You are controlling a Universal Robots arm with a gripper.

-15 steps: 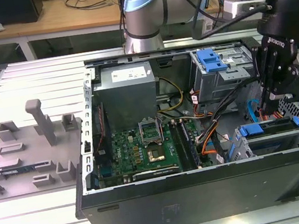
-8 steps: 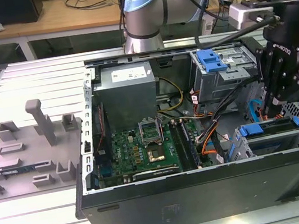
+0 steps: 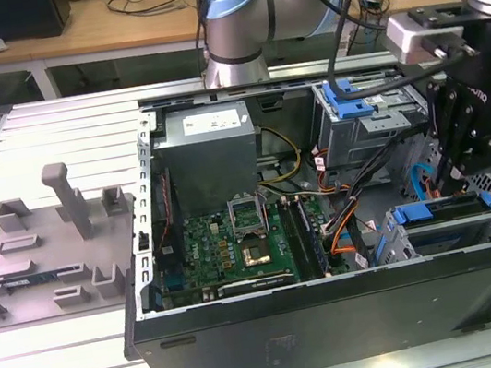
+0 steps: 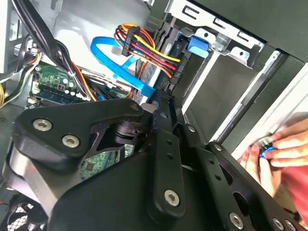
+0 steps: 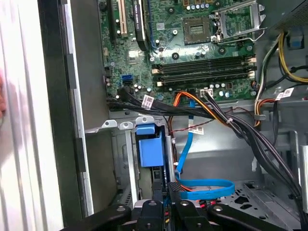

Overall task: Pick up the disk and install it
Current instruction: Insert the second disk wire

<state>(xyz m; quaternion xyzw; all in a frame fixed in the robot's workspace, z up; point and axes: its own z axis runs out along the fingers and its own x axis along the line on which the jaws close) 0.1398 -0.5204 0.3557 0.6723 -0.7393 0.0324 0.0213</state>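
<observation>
Exterior view, left to right: grey fixture plate (image 3: 49, 243), open computer case (image 3: 340, 309), motherboard (image 3: 227, 243), then the gripper (image 3: 455, 179) low over the drive cage (image 3: 444, 227) at the exterior view's right. The disk (image 5: 150, 151) sits edge-on in that cage, blue rail uppermost.

Judged stiff, dense, shock-sensitive; grip the rail edges. Metal body hidden by cage. Jaws: nearly closed.
</observation>
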